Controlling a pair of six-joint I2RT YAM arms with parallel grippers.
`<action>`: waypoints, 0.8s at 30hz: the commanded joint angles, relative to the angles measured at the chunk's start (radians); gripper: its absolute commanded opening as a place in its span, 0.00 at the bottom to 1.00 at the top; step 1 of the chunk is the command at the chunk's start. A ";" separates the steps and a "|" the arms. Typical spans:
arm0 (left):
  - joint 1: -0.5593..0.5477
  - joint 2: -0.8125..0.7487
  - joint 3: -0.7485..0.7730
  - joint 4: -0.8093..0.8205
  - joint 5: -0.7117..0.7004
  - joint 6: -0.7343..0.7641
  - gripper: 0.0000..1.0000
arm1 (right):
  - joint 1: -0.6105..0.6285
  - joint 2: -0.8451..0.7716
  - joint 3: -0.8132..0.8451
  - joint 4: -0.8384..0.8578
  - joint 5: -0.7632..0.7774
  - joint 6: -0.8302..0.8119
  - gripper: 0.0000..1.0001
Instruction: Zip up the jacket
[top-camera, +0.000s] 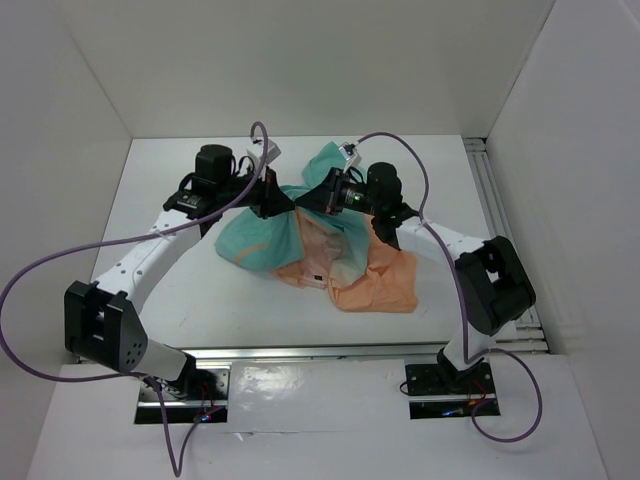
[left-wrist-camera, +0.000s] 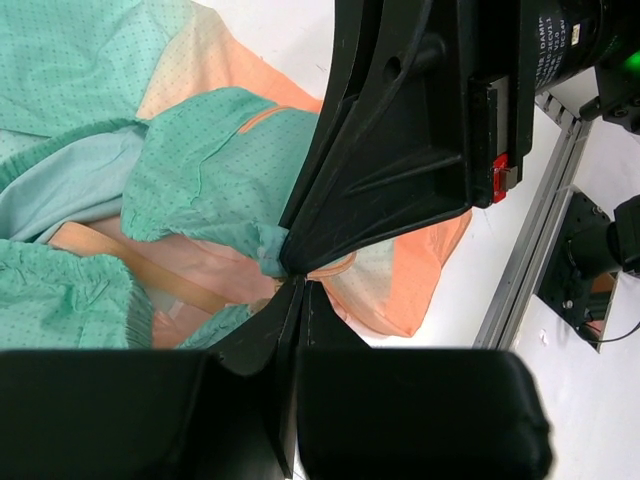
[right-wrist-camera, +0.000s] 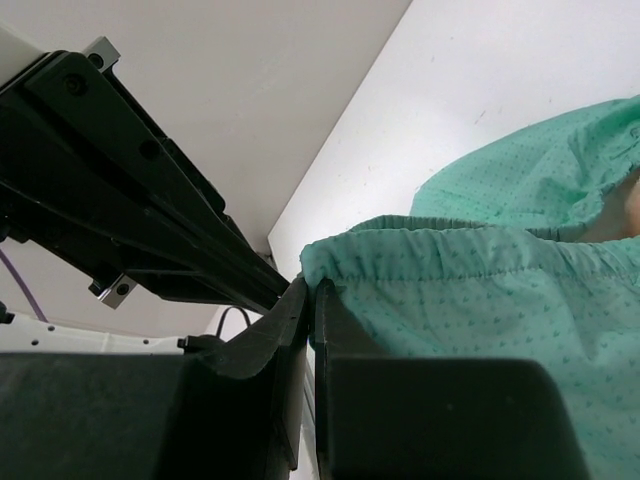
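You have two arms, the left arm (top-camera: 140, 260) and the right arm (top-camera: 495, 285), each with white links and black joint housings. A thin purple cable (top-camera: 385, 134) runs along each one. The left gripper (left-wrist-camera: 297, 285) and the right gripper (right-wrist-camera: 310, 290) have black wedge-shaped fingers. The right one carries a small red part (left-wrist-camera: 500, 172).

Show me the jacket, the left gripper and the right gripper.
jacket (top-camera: 385, 285), top view, on its peach-orange part.
left gripper (left-wrist-camera: 300, 288), left wrist view, between its closed fingertips.
right gripper (right-wrist-camera: 312, 290), right wrist view, between its closed fingertips.
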 joint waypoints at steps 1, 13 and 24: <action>-0.018 0.017 0.021 -0.033 0.021 0.027 0.00 | 0.004 -0.075 0.046 0.064 0.053 0.009 0.00; -0.018 0.017 0.030 -0.062 0.114 0.046 0.00 | -0.040 -0.106 0.035 -0.003 0.104 -0.022 0.00; -0.038 0.017 0.018 -0.027 0.110 0.000 0.00 | -0.049 -0.034 0.155 0.018 0.125 0.026 0.00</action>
